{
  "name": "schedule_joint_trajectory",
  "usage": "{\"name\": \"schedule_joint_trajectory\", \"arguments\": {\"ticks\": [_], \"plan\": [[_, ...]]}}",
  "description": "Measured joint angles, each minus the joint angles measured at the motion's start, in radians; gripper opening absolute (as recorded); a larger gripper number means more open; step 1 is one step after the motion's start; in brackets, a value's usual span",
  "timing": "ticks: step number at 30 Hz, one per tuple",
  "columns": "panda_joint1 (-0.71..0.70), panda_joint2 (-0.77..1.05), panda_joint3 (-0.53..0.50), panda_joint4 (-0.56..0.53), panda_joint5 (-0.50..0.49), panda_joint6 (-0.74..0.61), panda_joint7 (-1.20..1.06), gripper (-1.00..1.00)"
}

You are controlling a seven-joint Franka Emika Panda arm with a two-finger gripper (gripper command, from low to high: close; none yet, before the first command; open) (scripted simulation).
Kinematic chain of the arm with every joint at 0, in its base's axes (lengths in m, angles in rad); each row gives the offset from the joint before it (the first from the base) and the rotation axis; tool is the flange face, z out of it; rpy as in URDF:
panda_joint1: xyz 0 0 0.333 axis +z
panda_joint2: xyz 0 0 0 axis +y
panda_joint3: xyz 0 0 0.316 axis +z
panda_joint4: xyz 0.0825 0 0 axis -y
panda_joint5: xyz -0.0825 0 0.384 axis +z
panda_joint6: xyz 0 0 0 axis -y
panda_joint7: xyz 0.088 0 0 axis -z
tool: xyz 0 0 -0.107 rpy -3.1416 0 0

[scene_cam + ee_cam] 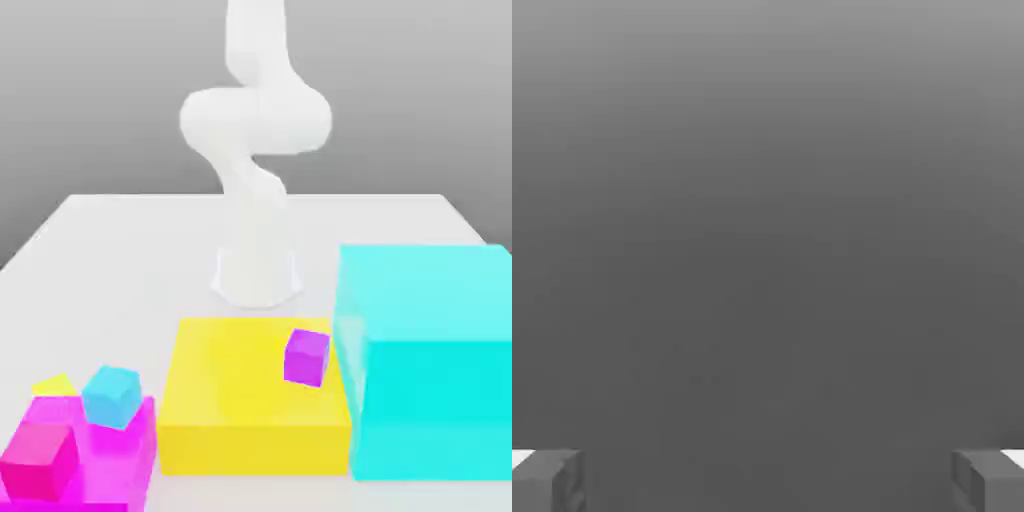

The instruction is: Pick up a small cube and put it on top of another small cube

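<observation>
Zero cubes stacked. My jaws spread wide, holding nothing. Purple cube (pixel 306 357) rests on yellow block (pixel 255 405); blue cube (pixel 111 396) on magenta block (pixel 115 462). Grasp, lift, placement all remain.

purple cube (pixel 306 356) tilted on yellow block (pixel 250 400) | blue cube (pixel 111 396) on magenta block (pixel 120 455)

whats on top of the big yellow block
A small purple cube sits tilted on the yellow block, near the cyan block. The yellow surface under it is covered.
</observation>
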Motion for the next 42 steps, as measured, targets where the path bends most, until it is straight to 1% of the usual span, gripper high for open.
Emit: {"name": "schedule_joint_trajectory", "arguments": {"ticks": [10, 18, 24, 30, 36, 38, 42], "plan": [[0.106, 0.266, -0.264, -0.074, 0.077, 0.117, -0.411, 0.0], [0.158, 0.483, -0.45, -0.132, 0.184, 0.207, -0.768, 0.0], [0.155, 0.655, -0.547, -0.174, 0.292, 0.27, -1.055, 0.0], [0.074, 0.822, -0.564, -0.217, 0.373, 0.335, -1.323, 0.0], [-0.016, 0.96, -0.565, -0.26, 0.375, 0.418, -1.522, 0.0], [-0.054, 1.01, -0.524, -0.251, 0.427, 0.449, -1.577, 0.0], [-0.151, 1.113, -0.402, -0.219, 0.565, 0.511, -1.687, 0.0]]}}
